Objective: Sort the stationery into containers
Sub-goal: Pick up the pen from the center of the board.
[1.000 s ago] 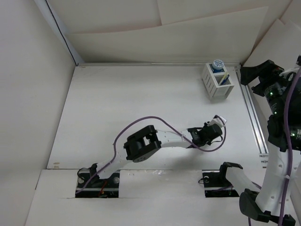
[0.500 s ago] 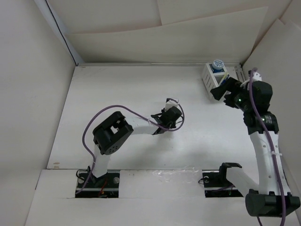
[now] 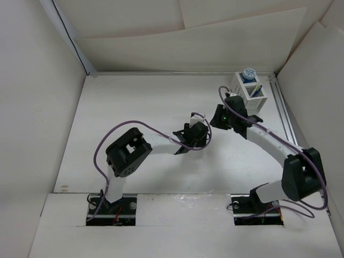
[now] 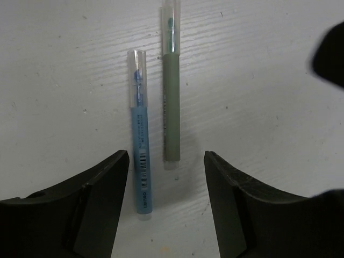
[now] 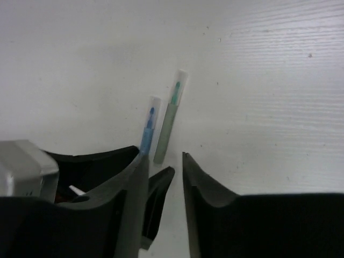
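Observation:
Two pens of the stationery lie side by side on the white table: a light-blue pen (image 4: 140, 141) and a grey-green pen (image 4: 172, 102), both with clear caps. My left gripper (image 4: 166, 183) hovers open over their near ends, the blue pen close to its left finger, nothing gripped. My right gripper (image 5: 164, 158) is right beside it, jaws narrowly open and empty, looking at the same blue pen (image 5: 149, 129) and green pen (image 5: 168, 123). From above, both grippers (image 3: 194, 130) (image 3: 215, 121) hide the pens. The white slatted container (image 3: 252, 103) holds a blue-and-white roll (image 3: 248, 73) and a pale stick (image 3: 257, 90).
A metal rail (image 3: 287, 126) runs along the table's right side by the container. White walls (image 3: 64, 48) close in the left, back and right. The left gripper's finger (image 5: 160, 185) shows between my right jaws.
The left arm swung left to mid-table, then opened its jaws. The right arm came down from the right edge to beside the left gripper, its jaws narrowing.

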Tool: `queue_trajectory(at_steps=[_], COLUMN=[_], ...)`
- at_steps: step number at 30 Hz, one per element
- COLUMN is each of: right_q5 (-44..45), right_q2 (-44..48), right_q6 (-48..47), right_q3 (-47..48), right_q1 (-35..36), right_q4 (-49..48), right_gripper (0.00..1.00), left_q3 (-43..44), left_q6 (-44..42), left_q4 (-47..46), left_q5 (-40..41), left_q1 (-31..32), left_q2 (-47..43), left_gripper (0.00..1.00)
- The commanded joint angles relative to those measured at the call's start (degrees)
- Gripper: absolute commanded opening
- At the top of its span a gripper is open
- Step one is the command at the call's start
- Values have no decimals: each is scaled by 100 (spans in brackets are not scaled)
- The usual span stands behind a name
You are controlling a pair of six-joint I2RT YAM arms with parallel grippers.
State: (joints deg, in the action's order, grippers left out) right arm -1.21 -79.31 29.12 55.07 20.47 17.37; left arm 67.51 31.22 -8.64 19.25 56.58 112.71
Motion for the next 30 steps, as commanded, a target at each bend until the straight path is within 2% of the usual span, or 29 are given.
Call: queue_trajectory(at_steps=[1,4,7,14,20,25,28,30], right_q5=[726,999,1228,1334,1826,1985,1862,1862], right_q2=[-365,-769,-1146,-2096,-2300,-2352,-2414,-2475], right_q6=[120,172,225,339,454,507,507,559], right_q3=[171,311,451,829,769,707,654,654], right_q1=[351,457,458,405,458,458,396,396], right_q4=[-751,-804,-858,-1060,-1060,-1060,-1060,-1060], right_gripper=[40,49,52,50,50,44,31,29], left_q3=[-272,-387,-439,-913,-1265,-1520,-1635,-1688], left_q6=[77,77,77,130,130,182,182,182], left_q4=[539,478,478,478,478,373,311,311], left_q5=[-211,-211,-211,-88,18,-87,-88,-88], left_q1=[38,38,38,38,38,38,38,38], left_q2=[-135,-257,-389,-1143,-1795,-2331,-2621,-2762], left_gripper=[56,59,60,60,60,57,56,56])
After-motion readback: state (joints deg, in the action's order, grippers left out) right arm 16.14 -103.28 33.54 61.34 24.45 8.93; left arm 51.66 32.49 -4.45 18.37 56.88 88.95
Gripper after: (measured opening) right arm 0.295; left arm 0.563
